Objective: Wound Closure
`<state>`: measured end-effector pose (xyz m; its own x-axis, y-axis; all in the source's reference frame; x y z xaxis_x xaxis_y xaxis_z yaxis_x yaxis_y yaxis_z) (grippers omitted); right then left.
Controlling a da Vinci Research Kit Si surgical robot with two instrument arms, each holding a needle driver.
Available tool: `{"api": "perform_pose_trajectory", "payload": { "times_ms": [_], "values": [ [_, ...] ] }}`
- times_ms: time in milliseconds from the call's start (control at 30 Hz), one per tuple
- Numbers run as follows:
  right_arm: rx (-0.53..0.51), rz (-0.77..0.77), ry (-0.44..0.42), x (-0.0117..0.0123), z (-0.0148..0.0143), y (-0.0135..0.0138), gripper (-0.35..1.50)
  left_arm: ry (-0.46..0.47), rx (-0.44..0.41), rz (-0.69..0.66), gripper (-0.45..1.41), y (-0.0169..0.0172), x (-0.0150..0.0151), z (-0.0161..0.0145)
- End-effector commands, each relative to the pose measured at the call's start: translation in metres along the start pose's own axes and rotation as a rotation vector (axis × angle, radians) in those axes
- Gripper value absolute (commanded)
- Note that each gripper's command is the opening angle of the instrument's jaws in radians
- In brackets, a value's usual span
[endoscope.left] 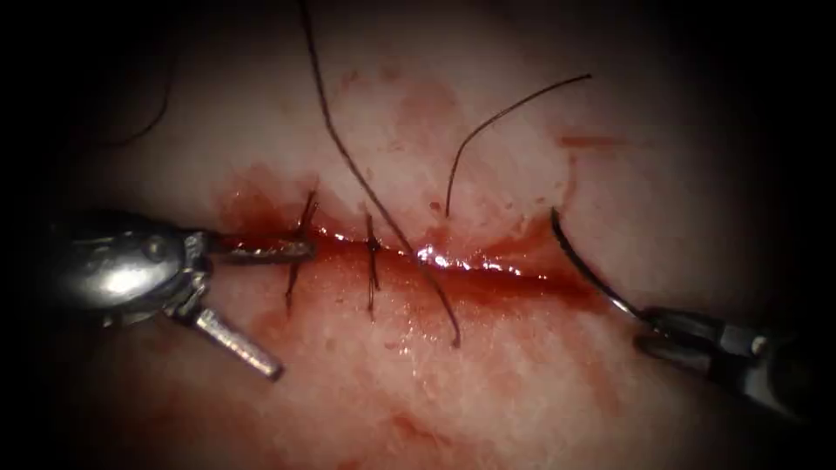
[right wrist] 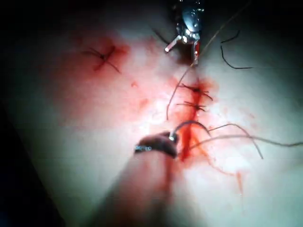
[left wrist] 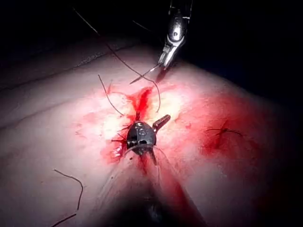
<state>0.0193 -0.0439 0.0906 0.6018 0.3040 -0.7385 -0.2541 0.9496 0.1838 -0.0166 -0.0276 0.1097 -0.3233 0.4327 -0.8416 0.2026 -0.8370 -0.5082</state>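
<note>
The cut (endoscope.left: 488,268) runs across the tissue (endoscope.left: 522,383), wet with red fluid. Two stitches (endoscope.left: 372,265) cross its left part. My left tool (endoscope.left: 293,312) is at the cut's left end, open and holding nothing; one jaw lies along the cut and the other points down over the near tissue. My right tool (endoscope.left: 649,320) sits past the cut's right end, shut on the curved needle (endoscope.left: 585,268) near its rear end. The needle's point is free, over the far tissue above the cut's right part. A long thread (endoscope.left: 348,165) crosses the cut.
A loose curved thread end (endoscope.left: 488,126) lies on the far tissue above the cut. Another stitched spot (left wrist: 225,131) with red fluid lies away from the cut. Short cut thread pieces (left wrist: 71,182) lie on the tissue.
</note>
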Motion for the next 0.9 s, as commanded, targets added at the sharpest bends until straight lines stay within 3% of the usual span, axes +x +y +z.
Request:
{"api": "perform_pose_trajectory", "payload": {
  "times_ms": [33, 333, 367, 433, 467, 533, 600, 667, 700, 900],
  "values": [
    [-0.013, -0.007, -0.004, -0.0004, 0.0008, 0.0001, -0.35, 0.000, -0.002, 0.000, 0.71, -0.0002, -0.0004, 0.0007],
    [-0.104, 0.000, -0.032, -0.0033, 0.0062, 0.0046, -0.35, 0.035, 0.009, -0.007, 0.61, -0.0008, 0.0003, 0.0014],
    [-0.120, -0.003, -0.037, -0.0035, 0.0071, 0.0052, -0.23, 0.048, 0.009, -0.009, 0.59, -0.0009, 0.0004, 0.0015],
    [-0.142, -0.007, -0.044, -0.0039, 0.0084, 0.0059, 0.27, 0.077, 0.029, -0.014, 0.59, -0.0013, 0.0009, 0.0017],
    [-0.177, -0.012, -0.065, -0.0047, 0.0095, 0.0062, 0.86, 0.097, 0.048, -0.020, 0.59, -0.0016, 0.0013, 0.0017],
    [-0.231, -0.014, -0.085, -0.0052, 0.0100, 0.0063, 1.18, 0.114, 0.070, -0.028, 0.59, -0.0019, 0.0020, 0.0015],
    [-0.237, -0.011, -0.089, -0.0051, 0.0097, 0.0063, 1.26, 0.133, 0.111, -0.062, 0.66, -0.0021, 0.0031, 0.0010],
    [-0.237, -0.004, -0.089, -0.0045, 0.0092, 0.0063, 1.26, 0.147, 0.155, -0.127, 0.91, -0.0026, 0.0040, 0.0006],
    [-0.241, 0.005, -0.082, -0.0038, 0.0088, 0.0062, 1.28, 0.156, 0.192, -0.149, 0.94, -0.0028, 0.0046, 0.0001],
    [-0.249, 0.035, -0.041, -0.0010, 0.0069, 0.0053, 1.31, 0.190, 0.226, -0.188, 0.94, -0.0029, 0.0061, -0.0007]
  ]
}}
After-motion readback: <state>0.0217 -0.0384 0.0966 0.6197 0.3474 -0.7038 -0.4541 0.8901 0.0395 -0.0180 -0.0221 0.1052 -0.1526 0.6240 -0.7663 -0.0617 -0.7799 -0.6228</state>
